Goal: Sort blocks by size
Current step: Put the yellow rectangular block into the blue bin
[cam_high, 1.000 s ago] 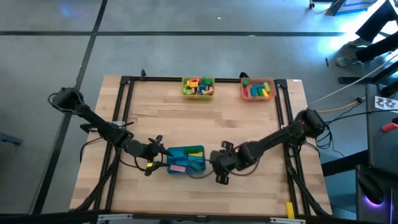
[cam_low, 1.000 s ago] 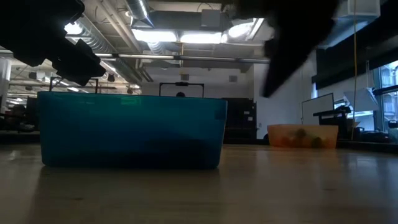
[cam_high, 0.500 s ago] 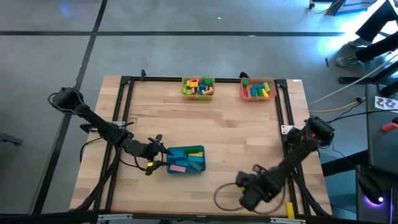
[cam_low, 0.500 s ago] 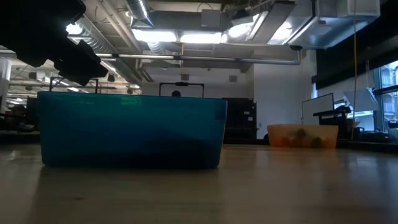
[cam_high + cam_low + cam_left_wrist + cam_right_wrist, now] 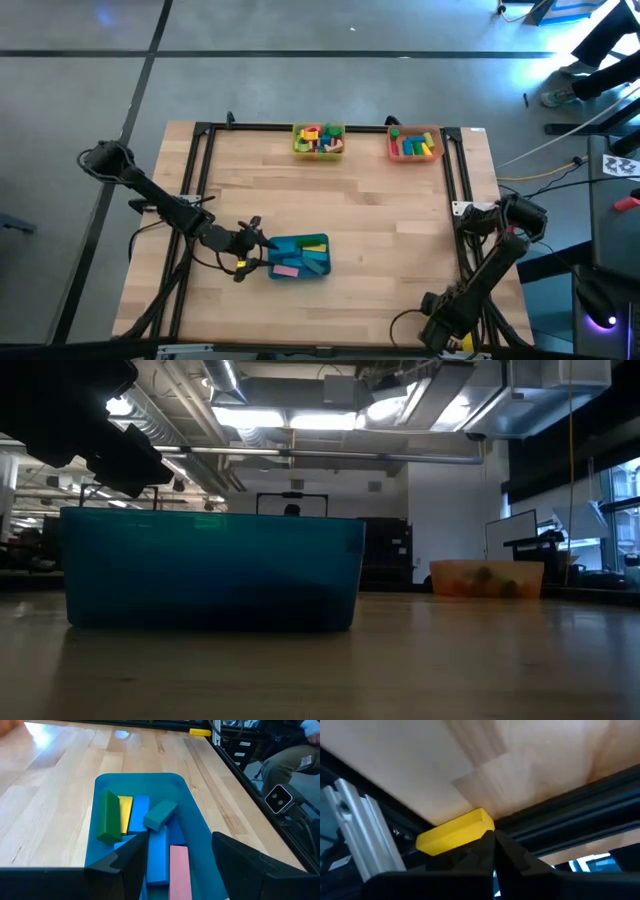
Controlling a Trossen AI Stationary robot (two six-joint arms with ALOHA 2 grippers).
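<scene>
The long blocks (image 5: 150, 827), green, yellow, blue, teal and pink bars, lie in the teal tray (image 5: 298, 257) near the table's middle. My left gripper (image 5: 258, 240) is at the tray's left end. In the left wrist view its fingers (image 5: 180, 845) stand open above the tray's near end with nothing between them. Small blocks fill the yellow tray (image 5: 319, 140) and the orange tray (image 5: 415, 144) at the far edge. My right gripper (image 5: 440, 335) is at the table's near right corner. It is shut (image 5: 493, 845) on nothing and points down at the table's edge.
A yellow fitting (image 5: 455, 837) sits on the black frame rail just beyond my right fingertips. Black rails (image 5: 455, 190) run along the table's sides. Bare wood lies between the teal tray (image 5: 210, 568) and the far trays (image 5: 487, 578).
My right gripper has swung from beside the teal tray's right end toward the table's near right corner. It turned and tipped downward, and it has left the low view. The blocks and trays have not moved.
</scene>
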